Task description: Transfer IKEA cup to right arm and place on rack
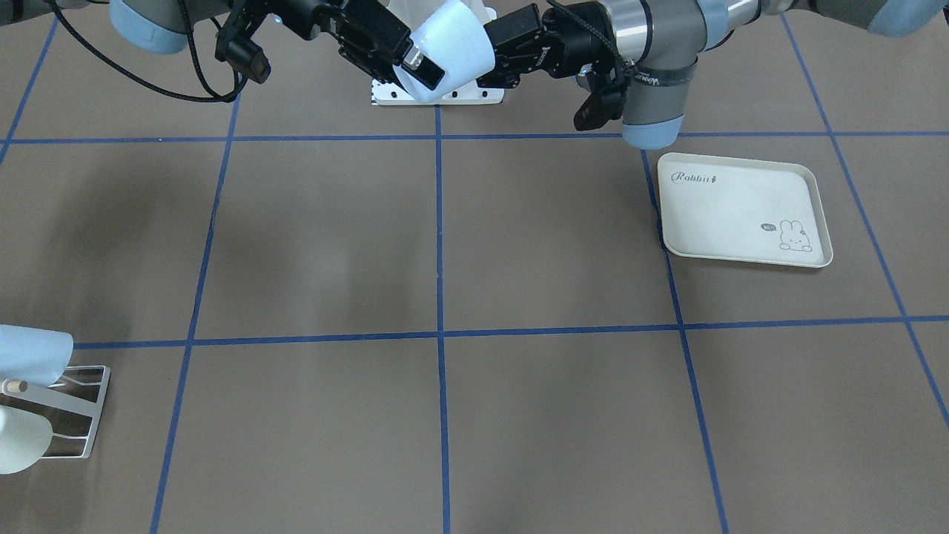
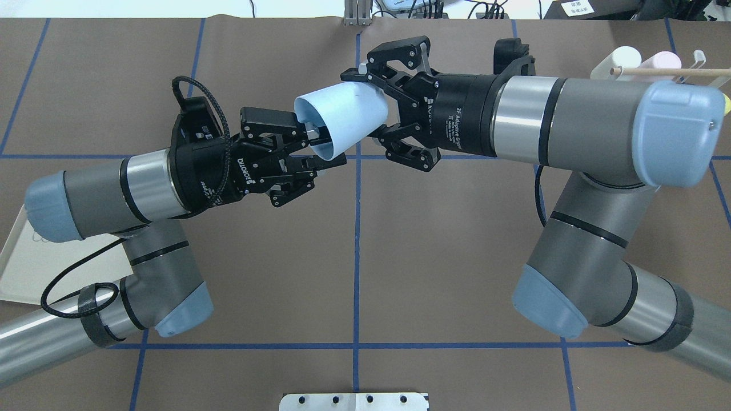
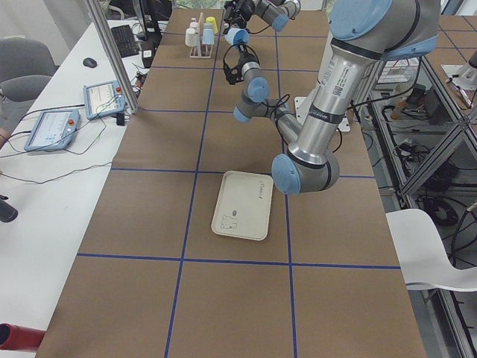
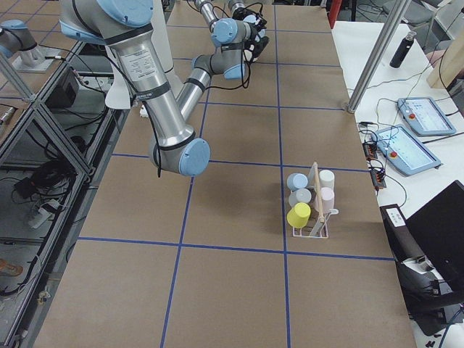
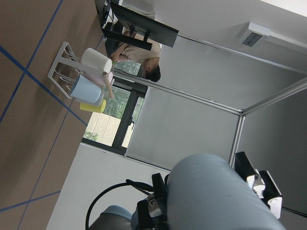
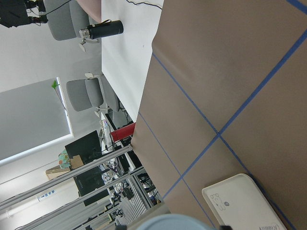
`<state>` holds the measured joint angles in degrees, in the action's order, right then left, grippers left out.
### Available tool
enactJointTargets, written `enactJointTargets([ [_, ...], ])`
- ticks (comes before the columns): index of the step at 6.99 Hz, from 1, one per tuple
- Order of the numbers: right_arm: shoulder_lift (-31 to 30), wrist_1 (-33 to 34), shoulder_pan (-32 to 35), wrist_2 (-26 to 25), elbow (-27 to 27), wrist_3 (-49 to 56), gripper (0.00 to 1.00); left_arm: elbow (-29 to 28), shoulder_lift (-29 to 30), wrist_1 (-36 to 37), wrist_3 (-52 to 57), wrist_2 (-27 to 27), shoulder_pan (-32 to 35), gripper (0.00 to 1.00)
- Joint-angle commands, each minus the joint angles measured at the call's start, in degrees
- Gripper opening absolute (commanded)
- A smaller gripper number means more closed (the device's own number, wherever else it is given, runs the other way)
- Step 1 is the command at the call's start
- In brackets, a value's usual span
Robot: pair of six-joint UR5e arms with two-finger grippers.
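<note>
The pale blue IKEA cup hangs on its side in the air between both arms, mouth toward the left arm. My left gripper is opening to let go of its rim, one finger inside the mouth. The right arm reaches in from the other side. Its gripper is shut around the cup's base end, a finger on each side. The front view shows the same cup near the robot's base. The white wire rack stands at the table's far right corner, with several cups hung on its pegs.
A cream rabbit-print tray lies bare on the left arm's side, partly under that arm's elbow. A white mounting plate sits at the robot's base. A side table with tablets runs along the operators' edge.
</note>
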<state>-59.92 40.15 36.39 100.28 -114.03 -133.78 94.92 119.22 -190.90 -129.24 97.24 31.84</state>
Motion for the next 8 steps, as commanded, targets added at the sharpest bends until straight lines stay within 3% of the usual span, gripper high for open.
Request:
enactJointTargets([
  [1,0.0,-0.2,0.1,-0.1,-0.2,0.6,0.14,0.2,-0.8,-0.1,0.6,0.1,0.7,0.92],
  [4,-1.2,2.7,5.9,-3.0,1.0,12.7,0.14,0.1,-5.3,0.2,1.2,0.6,3.7,0.92],
  [6,-2.3,14.7,13.8,-3.3,2.4,28.4,0.17,-2.1,-5.6,0.6,3.4,0.7,5.9,0.92],
  [8,-2.3,19.3,21.7,-5.7,11.0,47.1,0.17,-3.3,-5.8,0.6,6.8,0.5,6.0,0.92],
])
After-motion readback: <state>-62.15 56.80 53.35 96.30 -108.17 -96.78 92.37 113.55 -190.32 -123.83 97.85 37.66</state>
